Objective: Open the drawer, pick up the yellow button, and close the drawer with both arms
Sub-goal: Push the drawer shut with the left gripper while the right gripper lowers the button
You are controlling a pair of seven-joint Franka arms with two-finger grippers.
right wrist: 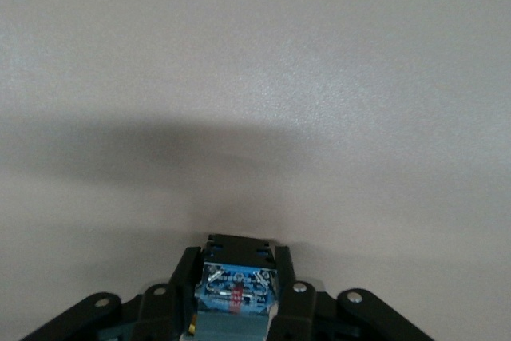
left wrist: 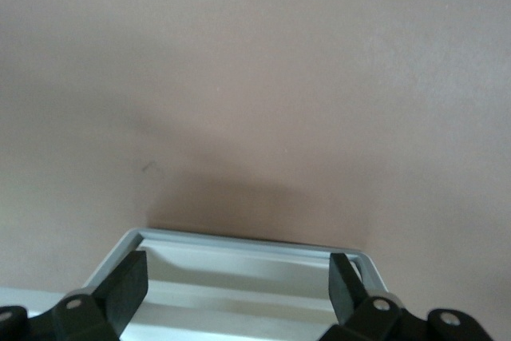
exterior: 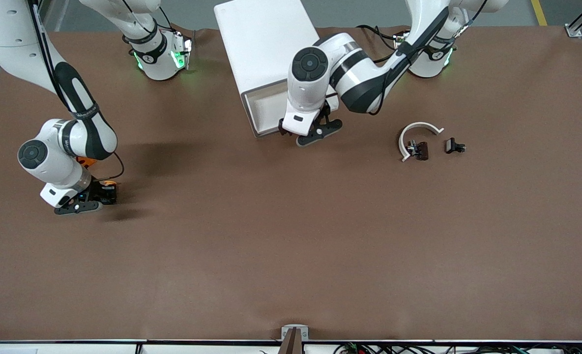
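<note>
The drawer [exterior: 264,112] stands pulled out of the white cabinet [exterior: 266,44] toward the front camera, white inside. My left gripper [exterior: 316,131] is open over the drawer's front rim at the end toward the left arm. In the left wrist view its fingers [left wrist: 126,285] are spread wide above the rim [left wrist: 247,239], with nothing between them. My right gripper [exterior: 99,196] is low over the table at the right arm's end, opening around the button [exterior: 108,189]. The right wrist view shows the button's dark blue body [right wrist: 235,289] between the fingers [right wrist: 182,285].
A white curved band with a black clip [exterior: 418,142] and a second black clip [exterior: 454,146] lie toward the left arm's end. A bit of something orange [exterior: 85,160] shows under the right arm's wrist. The brown table [exterior: 291,246] stretches toward the front camera.
</note>
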